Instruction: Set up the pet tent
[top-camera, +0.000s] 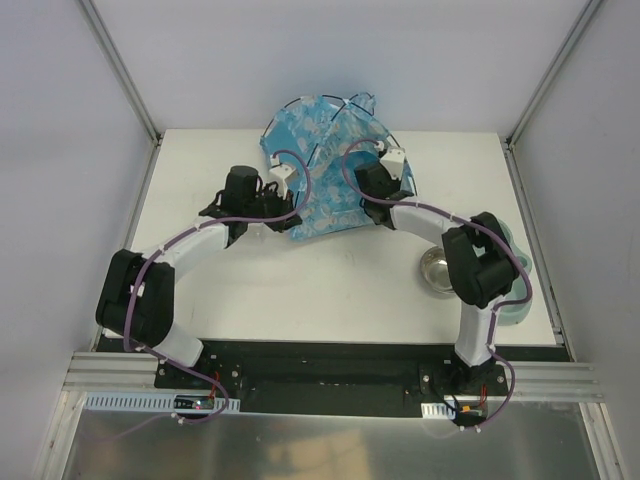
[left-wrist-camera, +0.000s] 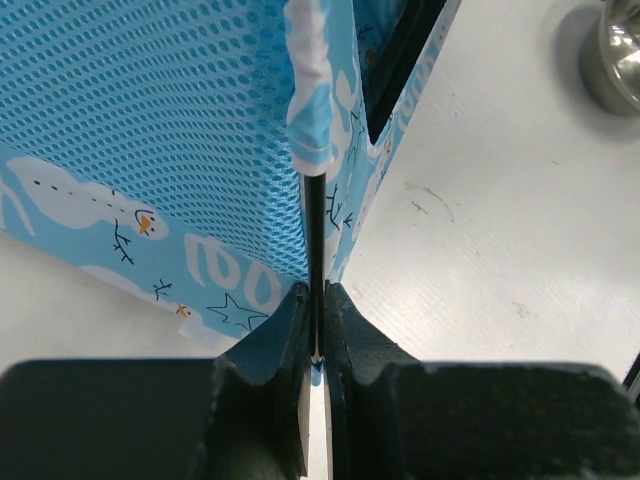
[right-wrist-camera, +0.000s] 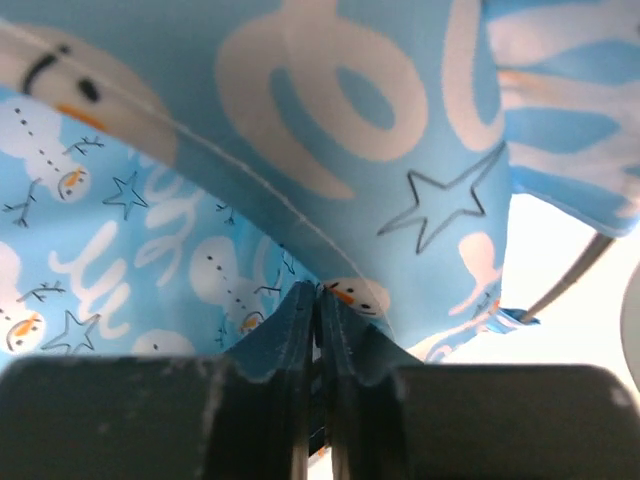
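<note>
Both arms are out at the far end of the white table (top-camera: 300, 290), and there's the pet tent (top-camera: 325, 150), sitting at the far middle edge, its blue printed fabric bunched up and leaning, thin dark poles arcing over the top. Left gripper (left-wrist-camera: 316, 295) comes at it from the left side, and look at that wrist view: the jaws are pinched narrow on a black pole (left-wrist-camera: 314, 230), which runs straight up out of the fingertips and vanishes into a pale fabric sleeve (left-wrist-camera: 310, 90). A blue mesh panel (left-wrist-camera: 150, 100) fills the space to its left, with a snowman-print band along the bottom. Over on the other side, the right gripper (right-wrist-camera: 318, 295) is pressed into the tent's right flank, jaws all but together, nipping a fold of the snowman fabric right at the fingertips. A metal bowl (top-camera: 435, 272) sits on the right of the table, well apart from the tent, beside the right arm's elbow, and a pale teal object (top-camera: 518, 300) lies just beyond it, partly hidden by that arm
</note>
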